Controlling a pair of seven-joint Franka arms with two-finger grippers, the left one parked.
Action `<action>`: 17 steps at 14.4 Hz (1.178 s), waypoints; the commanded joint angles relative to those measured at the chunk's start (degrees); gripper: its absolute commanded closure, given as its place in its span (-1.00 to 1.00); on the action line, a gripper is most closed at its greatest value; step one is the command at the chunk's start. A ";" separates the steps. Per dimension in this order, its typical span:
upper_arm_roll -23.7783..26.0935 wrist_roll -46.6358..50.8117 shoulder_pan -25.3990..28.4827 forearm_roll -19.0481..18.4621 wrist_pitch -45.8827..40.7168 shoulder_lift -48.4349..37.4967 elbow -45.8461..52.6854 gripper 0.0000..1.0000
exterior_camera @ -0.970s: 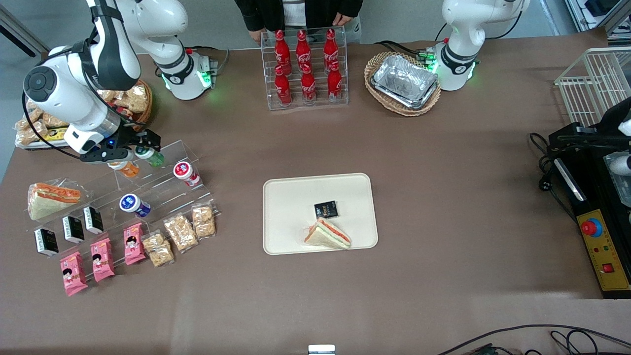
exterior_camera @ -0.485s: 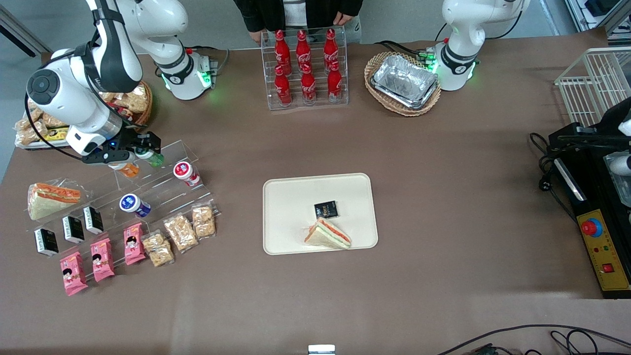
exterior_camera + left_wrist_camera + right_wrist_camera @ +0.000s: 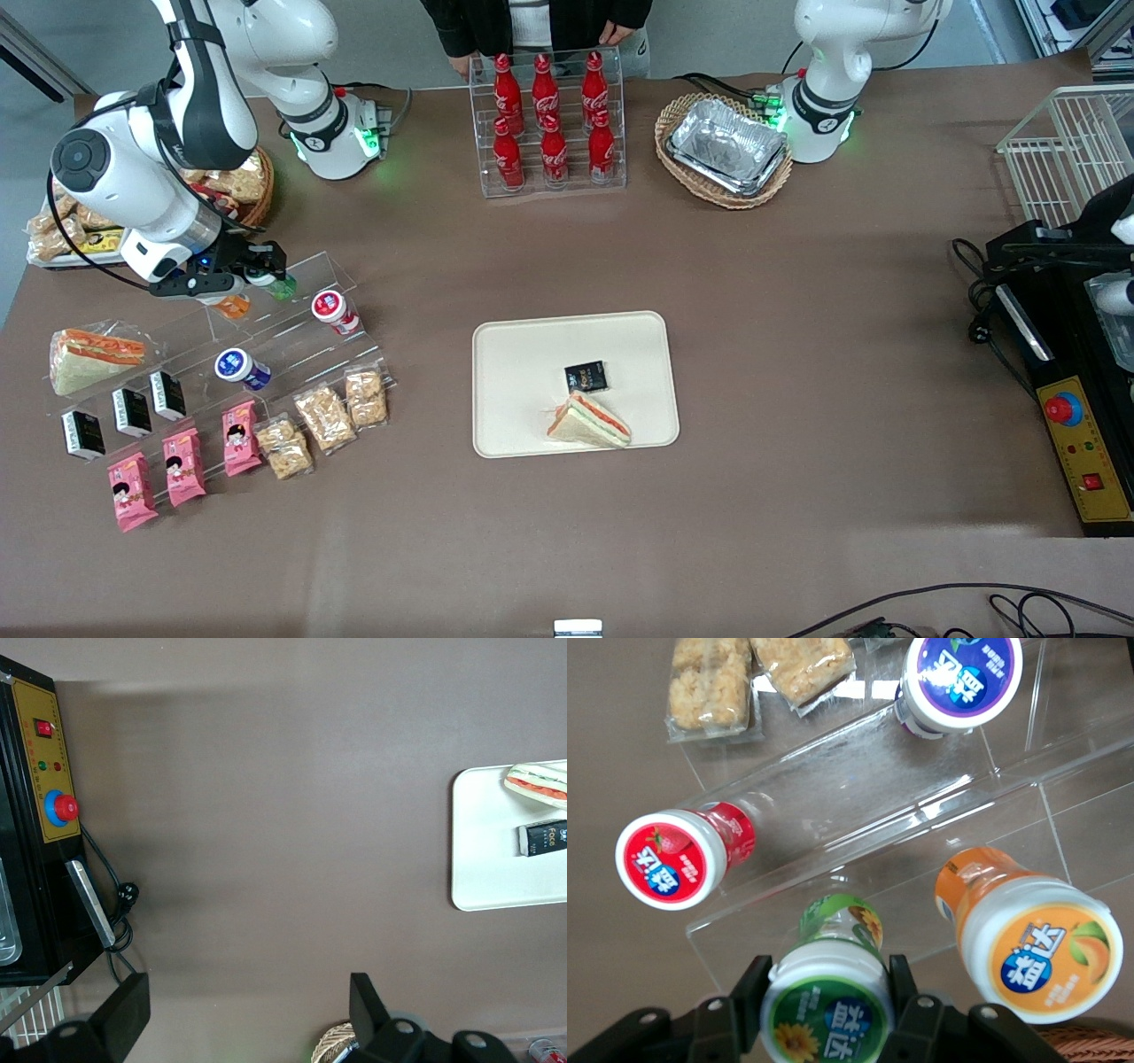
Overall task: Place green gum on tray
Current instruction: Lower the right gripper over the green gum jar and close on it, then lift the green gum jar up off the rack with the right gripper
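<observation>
The green gum on the top step of the clear acrylic stand is gripped at its lid by the tool. A straight lift should avoid the orange gum bottle alongside. Open table leads to the cream tray

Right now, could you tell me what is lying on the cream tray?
On the tray lie a small black packet and a wrapped sandwich. The green gum is not there; the claw grips it at the acrylic stand.
</observation>
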 commanded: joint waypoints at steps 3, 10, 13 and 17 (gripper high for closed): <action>-0.16 -0.18 0.11 -0.78 -16.54 -5.32 10.71 0.87; 3.69 5.16 0.37 0.63 -33.73 -4.71 28.14 0.87; 9.74 14.11 0.38 3.96 -33.12 -3.14 29.63 0.90; 22.58 33.18 0.46 4.50 -32.76 9.49 42.18 0.92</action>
